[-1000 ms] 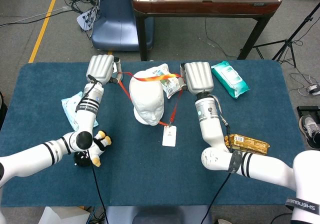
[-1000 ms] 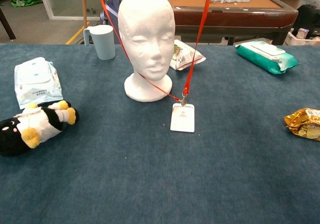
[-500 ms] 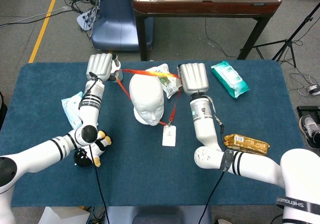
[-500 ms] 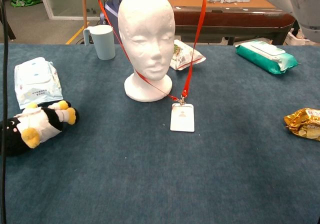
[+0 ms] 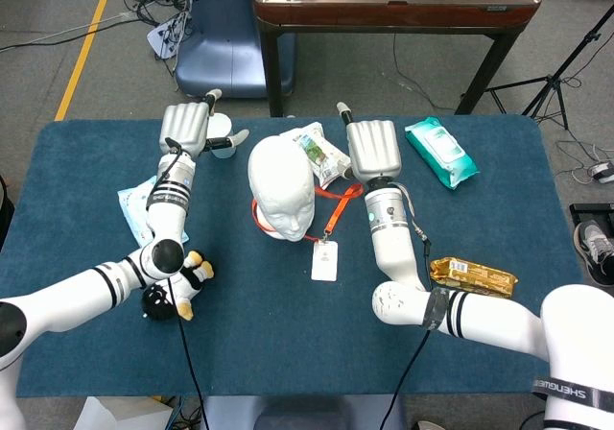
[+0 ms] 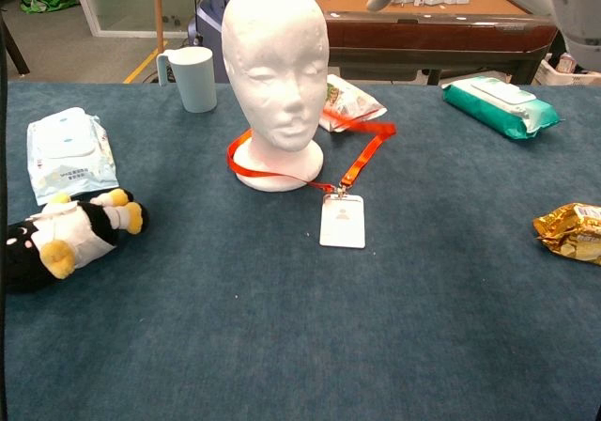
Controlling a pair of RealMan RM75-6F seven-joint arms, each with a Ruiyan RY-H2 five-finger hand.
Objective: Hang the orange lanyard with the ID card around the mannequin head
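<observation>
Cup (image 6: 192, 78) of pale blue stands upper left on the blue tabletop (image 6: 282, 346) in the chest view; its inside cannot be seen from either camera. Further left lie a blue wipes pack (image 6: 68, 153) and a black-and-yellow plush penguin (image 6: 66, 238) on its side, both well apart from the mannequin head (image 6: 275, 73). In the head view the left hand (image 5: 187, 128) hovers beside the cup, fingers spread and holding nothing. At centre the white head stands upright, and the orange lanyard (image 6: 310, 153) lies looped around its base, one side spilling right across the cloth beside a crinkled snack bag (image 6: 349, 101) just behind. The ID card (image 6: 343, 222) lies flat in front of the head, clipped to the strap. Right of the head, the right hand (image 5: 372, 150) is raised above the tabletop, fingers extended and empty. Toward the right edge sit a green wipes pack (image 6: 498, 104) and a gold foil packet (image 6: 571, 231). The chest view shows the head's face and the strap at its base, but of the hands only fingertips at the top edge; the head view shows both hands whole.
</observation>
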